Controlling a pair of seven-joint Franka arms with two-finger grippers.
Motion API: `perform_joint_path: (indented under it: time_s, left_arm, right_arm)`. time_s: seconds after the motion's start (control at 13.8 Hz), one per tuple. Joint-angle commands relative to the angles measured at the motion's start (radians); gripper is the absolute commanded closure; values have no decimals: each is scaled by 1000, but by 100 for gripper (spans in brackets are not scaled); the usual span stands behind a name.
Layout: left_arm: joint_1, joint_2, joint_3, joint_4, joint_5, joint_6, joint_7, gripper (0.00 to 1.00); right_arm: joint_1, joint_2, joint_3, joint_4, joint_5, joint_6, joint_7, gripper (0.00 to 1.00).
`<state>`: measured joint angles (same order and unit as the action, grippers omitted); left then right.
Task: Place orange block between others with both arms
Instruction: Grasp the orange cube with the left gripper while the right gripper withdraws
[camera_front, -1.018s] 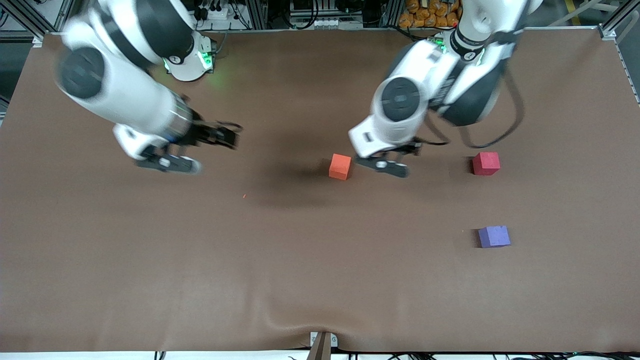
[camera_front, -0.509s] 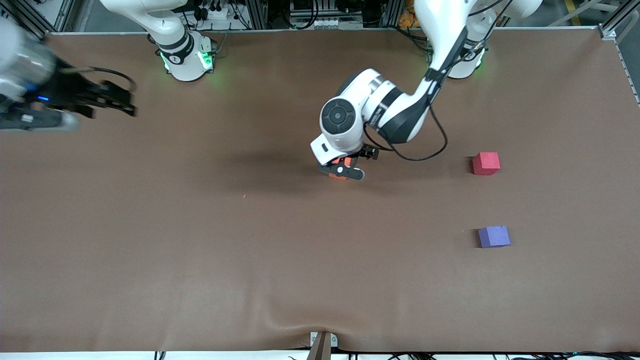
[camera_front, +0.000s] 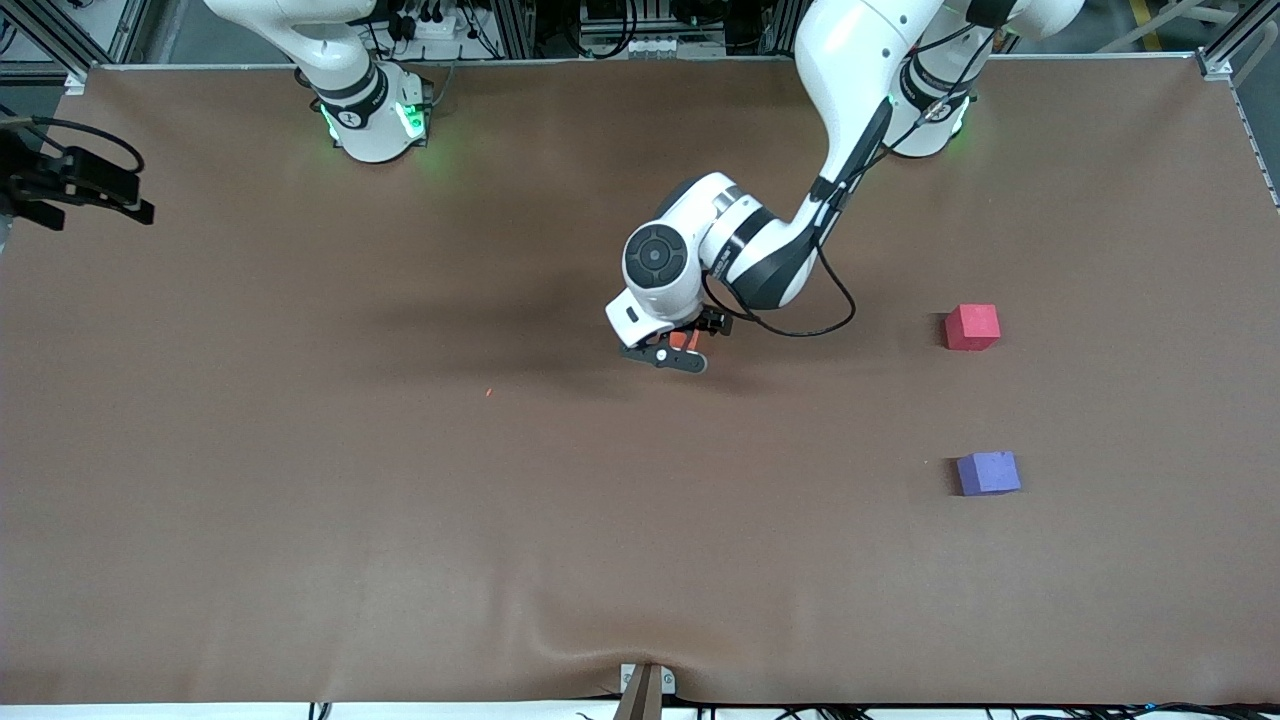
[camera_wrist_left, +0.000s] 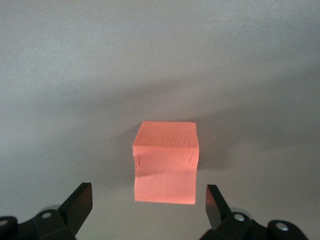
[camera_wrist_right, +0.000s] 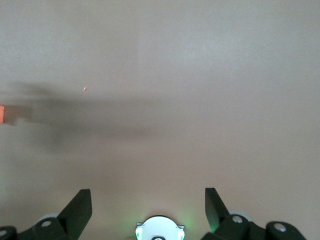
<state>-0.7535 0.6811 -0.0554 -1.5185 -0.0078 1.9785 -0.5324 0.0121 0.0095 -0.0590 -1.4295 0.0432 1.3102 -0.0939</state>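
We are hovering the spread left gripper (camera_front: 668, 352) over the orange block (camera_wrist_left: 165, 161), judging it light, soft foam, best pinched on its flat side faces.

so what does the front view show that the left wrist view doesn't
Only the front view shows the small matte pinkish-red cube, the small matte purple cube nearer the camera, both white arms, and the right gripper waiting at the right arm's end of the brown table. Only the left wrist view shows open jaws standing clear of the cube's sides. Both show the small matte orange foam cube under the left gripper.
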Motion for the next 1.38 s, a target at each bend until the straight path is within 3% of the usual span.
perform_joint_path:
  time_s: [0.0,0.51,0.8,1.16,1.31]
  left_arm:
    - [-29,18,8,-2,16,34,-3,0]
    - [-26,38,8,-35,52,82,18,1]
    - [-24,54,8,-32,51,98,18,15]
    - [-7,45,14,-31,51,103,17,97]
    - [60,-30,14,-35,51,47,18,100]
  right_arm:
    - [-4,-11,-16,8,-43,-12,-55,0]
    - [-1,-3,-30,8,-49,-15,-90,0]
    - [0,0,-28,11,-51,-12,-92,0]
    - [3,4,-28,9,-51,-9,-90,0]
    - [6,4,-27,11,-51,-9,-89,0]
